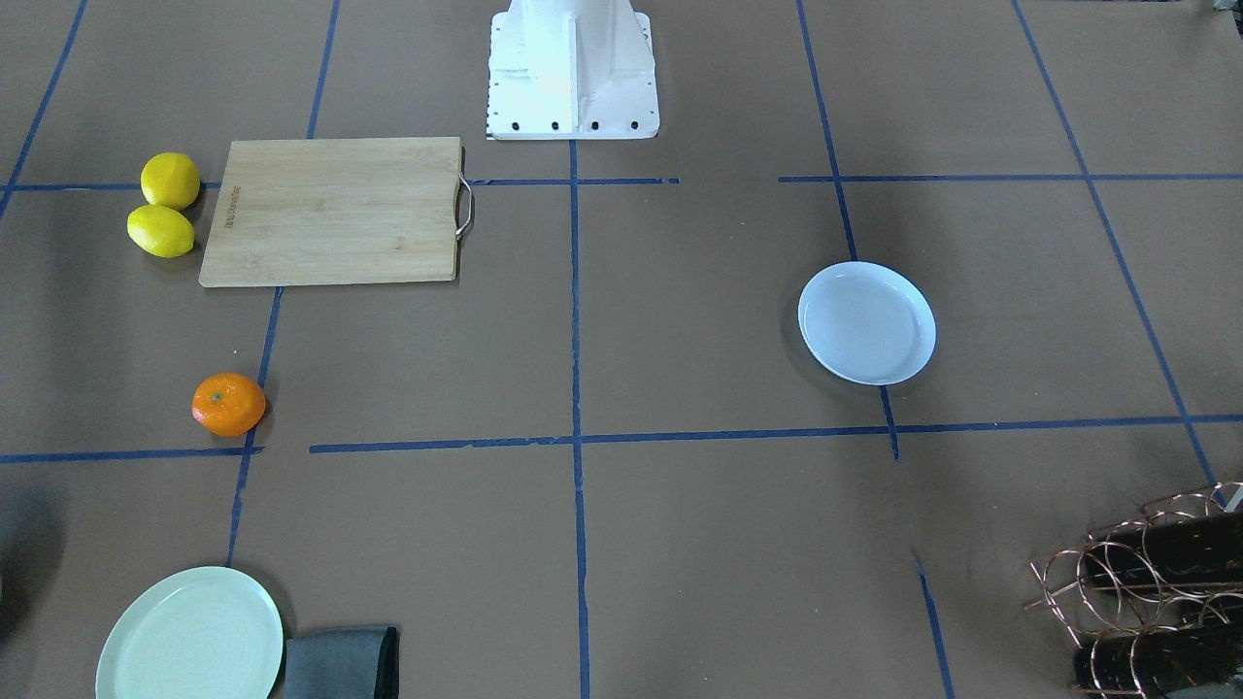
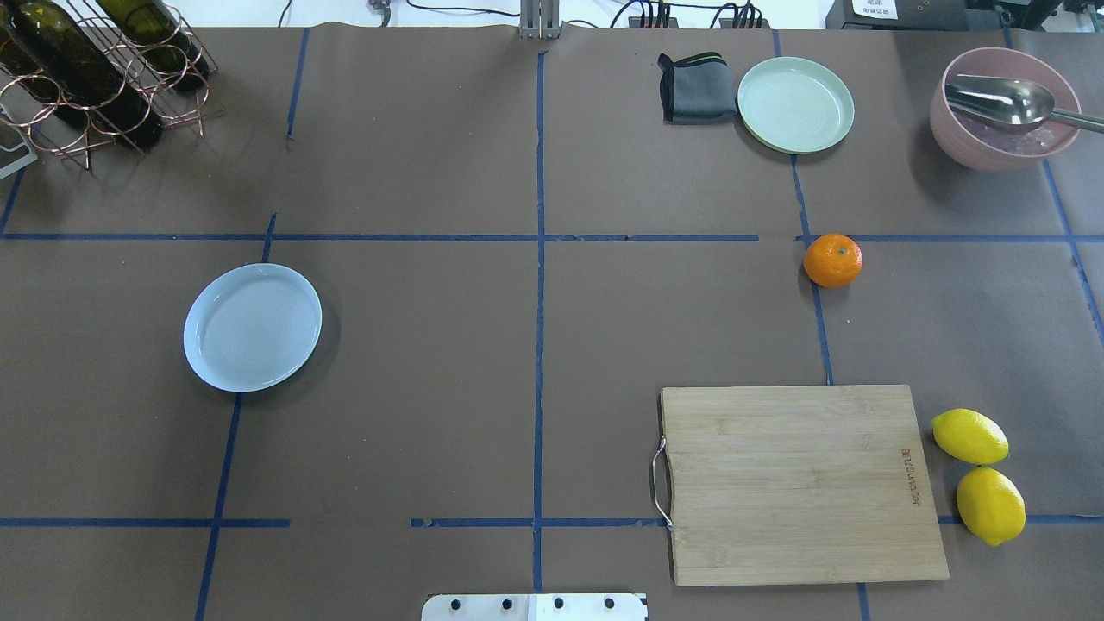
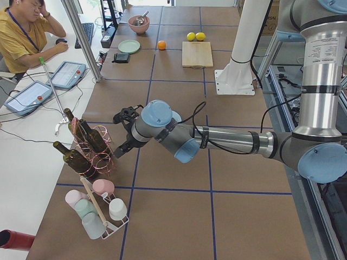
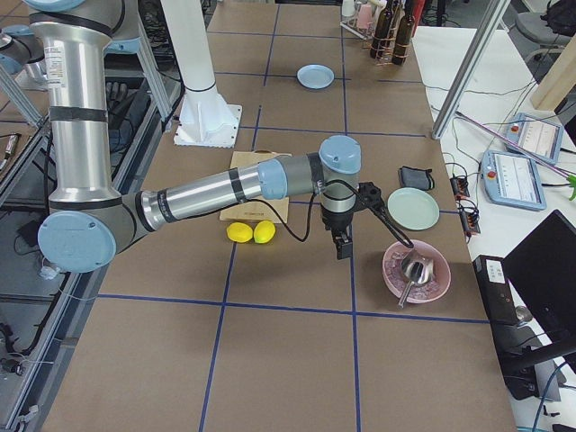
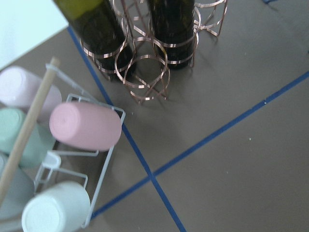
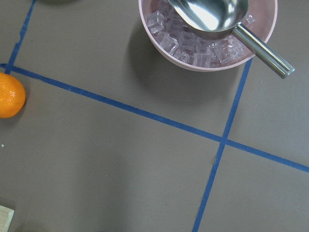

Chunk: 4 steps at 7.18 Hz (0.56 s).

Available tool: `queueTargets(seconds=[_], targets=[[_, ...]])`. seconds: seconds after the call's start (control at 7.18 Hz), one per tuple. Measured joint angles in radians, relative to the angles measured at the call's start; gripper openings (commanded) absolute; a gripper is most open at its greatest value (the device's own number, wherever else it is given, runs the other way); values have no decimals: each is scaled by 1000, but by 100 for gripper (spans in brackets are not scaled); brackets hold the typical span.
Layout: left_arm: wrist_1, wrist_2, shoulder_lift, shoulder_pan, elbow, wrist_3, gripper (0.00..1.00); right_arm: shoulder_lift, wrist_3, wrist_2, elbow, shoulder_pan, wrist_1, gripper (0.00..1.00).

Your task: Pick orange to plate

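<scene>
The orange (image 2: 832, 260) rests on the brown table by a blue tape line, beyond the cutting board; it also shows in the front view (image 1: 228, 404) and at the left edge of the right wrist view (image 6: 9, 95). Far across the table lies the pale bluish-white plate (image 2: 252, 327), bare inside, seen too from the front (image 1: 866, 323). My right gripper (image 4: 342, 245) hangs over the table between the orange's area and the pink bowl; it is open. My left gripper (image 3: 122, 146) hovers by the wine rack, and it is open too.
A wooden cutting board (image 2: 798, 483) has two lemons (image 2: 969, 435) beside it. At the far side stand a mint-green plate (image 2: 795, 104), a grey cloth (image 2: 695, 87) and a pink bowl (image 2: 949, 129) with ice and a scoop. A wine rack (image 2: 95, 78) and a cup rack (image 5: 82, 125) fill the left end.
</scene>
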Motion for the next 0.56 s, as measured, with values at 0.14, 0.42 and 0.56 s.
queueTargets(seconds=[0.14, 0.42, 0.56], targets=[[-89, 0, 13, 35, 7, -76, 100, 3, 1, 12, 5, 0, 0, 100], [-169, 12, 42, 154, 12, -316, 100, 1, 2, 30, 9, 0, 0, 100], [-193, 45, 46, 228, 13, -462, 100, -1, 3, 40, 7, 0, 0, 100]])
